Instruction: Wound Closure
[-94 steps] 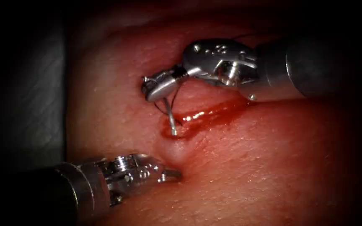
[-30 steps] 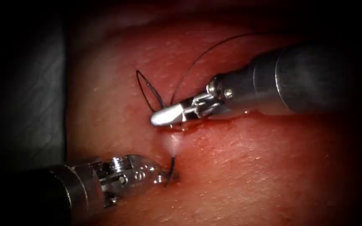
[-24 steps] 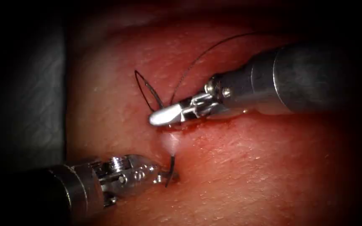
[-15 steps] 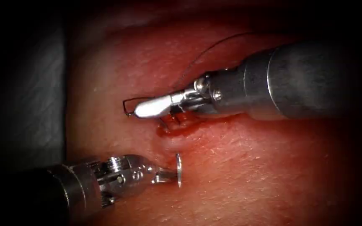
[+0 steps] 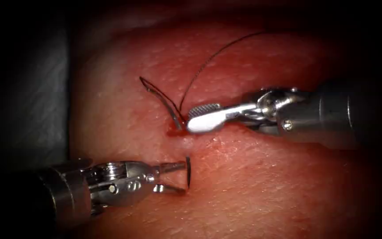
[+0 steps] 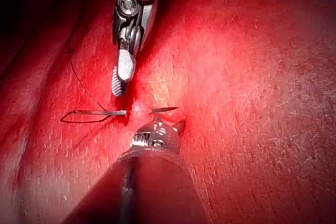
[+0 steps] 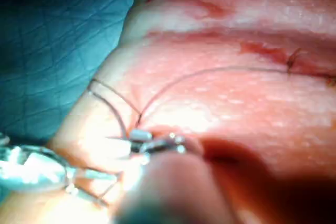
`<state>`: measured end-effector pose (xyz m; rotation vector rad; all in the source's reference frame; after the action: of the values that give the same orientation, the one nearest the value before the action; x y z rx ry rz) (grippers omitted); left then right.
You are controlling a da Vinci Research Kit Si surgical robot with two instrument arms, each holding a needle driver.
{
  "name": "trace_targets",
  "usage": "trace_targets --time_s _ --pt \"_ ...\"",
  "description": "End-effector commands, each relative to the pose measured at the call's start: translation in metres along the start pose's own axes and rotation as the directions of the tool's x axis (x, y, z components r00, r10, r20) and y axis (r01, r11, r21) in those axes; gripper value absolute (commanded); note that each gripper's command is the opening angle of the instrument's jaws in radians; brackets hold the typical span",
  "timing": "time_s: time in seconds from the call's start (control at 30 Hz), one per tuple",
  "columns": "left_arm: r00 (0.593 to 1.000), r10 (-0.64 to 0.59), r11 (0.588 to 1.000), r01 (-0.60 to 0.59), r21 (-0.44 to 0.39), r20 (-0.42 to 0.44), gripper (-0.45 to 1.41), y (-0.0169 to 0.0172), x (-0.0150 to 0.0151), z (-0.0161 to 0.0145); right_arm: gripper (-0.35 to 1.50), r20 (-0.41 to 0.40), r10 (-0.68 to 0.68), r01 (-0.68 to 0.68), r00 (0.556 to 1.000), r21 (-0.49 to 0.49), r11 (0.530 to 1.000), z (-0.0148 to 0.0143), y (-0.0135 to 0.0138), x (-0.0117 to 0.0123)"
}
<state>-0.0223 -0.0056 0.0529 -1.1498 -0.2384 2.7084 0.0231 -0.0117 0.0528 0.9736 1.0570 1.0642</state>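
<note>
In the lower left of the endoscope view, the left arm's steel tool (image 5: 173, 178) has its jaws parted around the tip of the thin curved steel needle (image 5: 188, 171) — gripping nothing. The exposed tip stands near vertical below the cut; only the middle is buried in the red tissue (image 5: 266, 186). An off-centre grasp could let it slip back. Farther up, the right arm's steel tool (image 5: 203, 117) gapes empty beside the dark thread (image 5: 162, 98) looping at upper centre.
</note>
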Motion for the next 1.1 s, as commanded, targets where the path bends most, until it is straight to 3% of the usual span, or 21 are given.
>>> trace_targets --time_s 0.03,0.13,0.23,0.37,0.5,0.73,0.93,1.1 --pt "1.0 0.02 1.0 -0.02 0.003 -0.013 0.37 0.0003 0.0001 0.0009 1.16 0.008 -0.014 0.014 1.0 0.01 1.0 0.0 0.0 -0.0012" --pt "0.999 0.047 0.999 -0.046 0.011 -0.022 0.46 0.0005 0.0003 0.0009 1.14 0.012 -0.037 0.037 0.999 0.016 0.999 -0.0005 -0.0001 -0.0014" --pt "0.994 0.092 0.995 -0.09 0.028 -0.051 0.52 0.0009 0.0003 0.0007 0.94 0.022 -0.064 0.063 0.998 0.03 0.998 -0.0015 -0.0001 -0.0018" --pt "0.988 0.119 0.991 -0.112 0.071 -0.096 0.47 0.0007 0.0002 0.0002 0.84 0.027 -0.073 0.073 0.997 0.033 0.997 -0.0019 0.0 -0.0027" --pt "0.988 0.113 0.99 -0.102 0.101 -0.109 0.46 0.0002 0.0004 0.0 0.84 0.027 -0.081 0.08 0.996 0.033 0.996 -0.0018 0.0002 -0.0033" --pt "0.989 0.098 0.987 -0.082 0.141 -0.114 0.27 -0.0001 0.0006 -0.0007 0.76 0.03 -0.089 0.089 0.996 0.026 0.996 -0.0017 0.0004 -0.004" --pt "0.982 0.099 0.98 -0.068 0.187 -0.162 0.29 -0.0005 0.0011 -0.0003 0.72 0.029 -0.093 0.092 0.995 0.025 0.995 -0.0016 0.0005 -0.0043" --pt "0.975 0.102 0.97 -0.054 0.236 -0.195 0.41 -0.001 0.0008 0.0008 0.71 0.029 -0.097 0.096 0.995 0.025 0.995 -0.0015 0.0005 -0.0047"
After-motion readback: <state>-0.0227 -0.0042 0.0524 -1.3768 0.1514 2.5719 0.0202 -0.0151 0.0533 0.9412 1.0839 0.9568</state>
